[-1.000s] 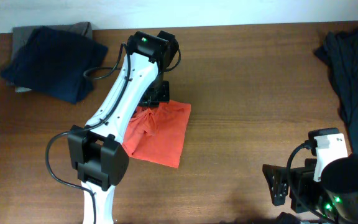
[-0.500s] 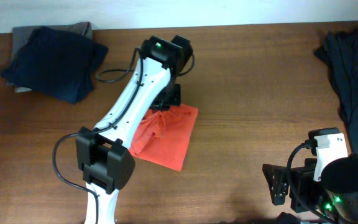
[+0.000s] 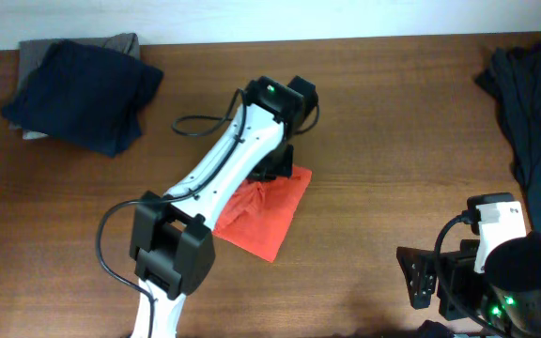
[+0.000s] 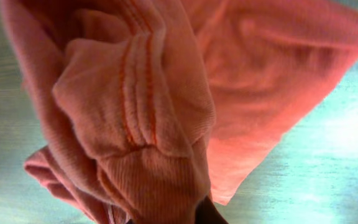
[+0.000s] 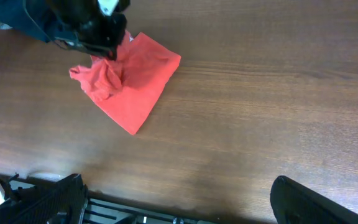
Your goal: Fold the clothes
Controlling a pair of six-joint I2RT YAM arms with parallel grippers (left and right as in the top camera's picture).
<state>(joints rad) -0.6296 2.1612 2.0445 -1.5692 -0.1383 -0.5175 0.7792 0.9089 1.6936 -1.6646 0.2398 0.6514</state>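
Note:
The clothes in play are a red-orange T-shirt [image 3: 269,214], lying partly folded and bunched on the wooden table just left of centre. My left gripper [image 3: 273,173] is at its far edge, shut on a gathered wad of the fabric. In the left wrist view the bunched ribbed cloth [image 4: 135,112] fills the middle of the frame and hides the jaws, with one dark fingertip [image 4: 207,213] showing. The right wrist view shows the shirt [image 5: 138,84] with the left gripper [image 5: 104,46] above it. My right gripper [image 5: 179,199] stands wide open with nothing in it, at the front right [image 3: 430,282].
A folded dark navy pile [image 3: 83,89] lies on a grey garment at the back left. A heap of dark clothes [image 3: 533,103] lies along the right edge. Bare wood [image 3: 393,160] stretches between the shirt and the right arm.
The left arm has swung to the right, dragging the red shirt with it across the table. The right arm has not moved.

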